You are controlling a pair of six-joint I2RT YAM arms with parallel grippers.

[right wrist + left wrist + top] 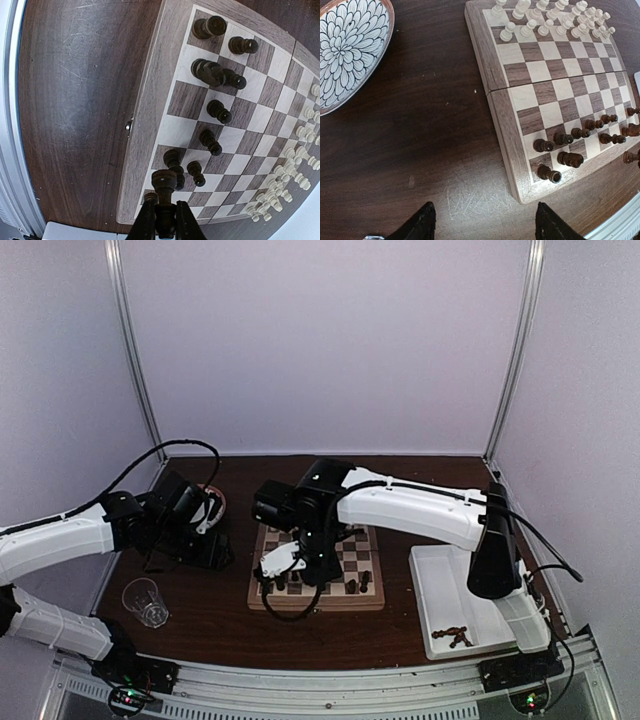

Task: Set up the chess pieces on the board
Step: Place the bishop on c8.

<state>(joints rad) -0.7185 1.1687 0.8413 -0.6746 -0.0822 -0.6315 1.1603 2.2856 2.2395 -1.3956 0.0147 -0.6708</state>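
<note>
The wooden chessboard (371, 601) lies mid-table. Cream-white pieces (555, 20) stand along its far edge. Dark brown pieces (580, 140) stand in rows near its front edge. My right gripper (163, 220) is shut on a dark brown piece (164, 185), held upright above the board's (145, 125) front middle squares, close to other dark pieces (210, 72). In the top view my right gripper (272, 578) hangs over the board's front middle. My left gripper (485, 230) is open and empty above bare table just left of the board's (497, 70) front corner.
A flower-patterned bowl (347, 50) sits left of the board. A clear glass cup (145, 602) stands at the front left. A white tray (440, 570) at the right holds a few dark pieces (452, 636). The left arm is at the board's left side, the right arm over its middle.
</note>
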